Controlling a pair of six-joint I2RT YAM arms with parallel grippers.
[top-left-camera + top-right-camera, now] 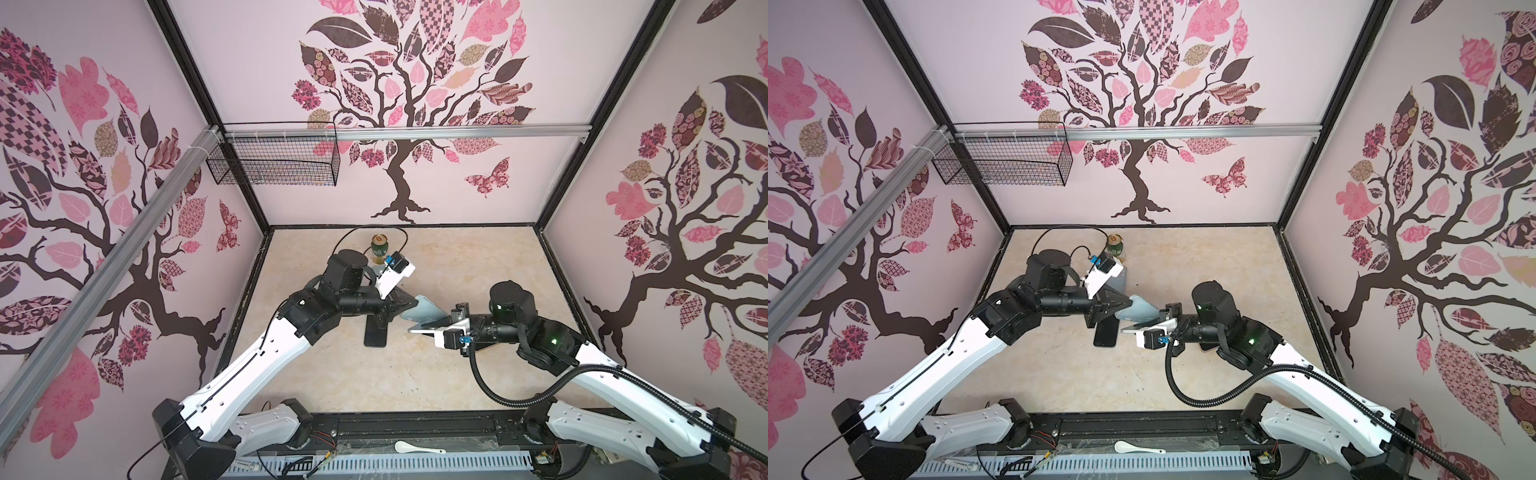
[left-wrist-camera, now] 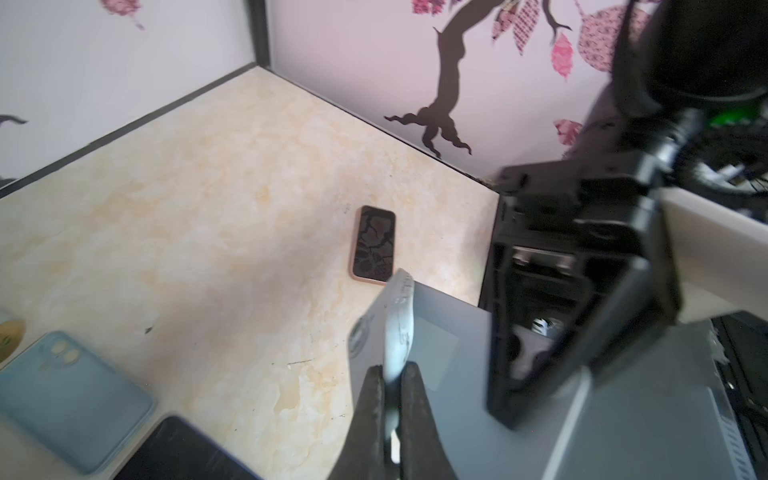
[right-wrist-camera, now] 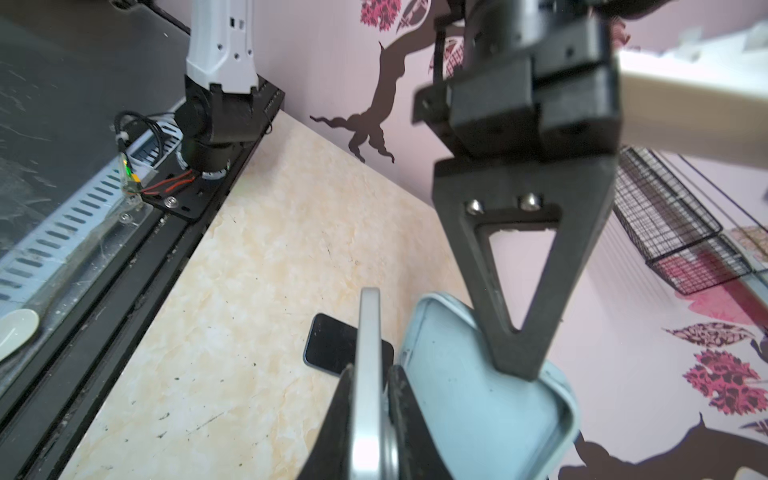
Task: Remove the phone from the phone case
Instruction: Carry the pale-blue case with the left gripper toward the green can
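Your marbled beige table [image 1: 478, 270] filled the floor of the cell, and the wire basket [image 1: 274, 164] hung on the back wall above its left corner. Over the middle of the table you had the two arms meeting. Your left gripper [image 2: 392, 374] was pinched tight on the thin rim of the pale blue phone case [image 3: 465, 395]. Your right gripper [image 3: 370, 378] was clamped narrow on the silver phone [image 1: 422, 329]. The phone sat outside the case, just beside its hollow side, and both were lifted off the table; whether they touched could not be told. Beneath them a black phone [image 1: 376, 332] lay flat with a second blue case [image 2: 70, 399] near it, and a pink-edged phone [image 2: 374, 245] lay well apart on the table. A green can [image 1: 379, 249] stood upright behind your left arm, and a white spoon [image 1: 417, 448] lay on the front ledge between the arm bases.
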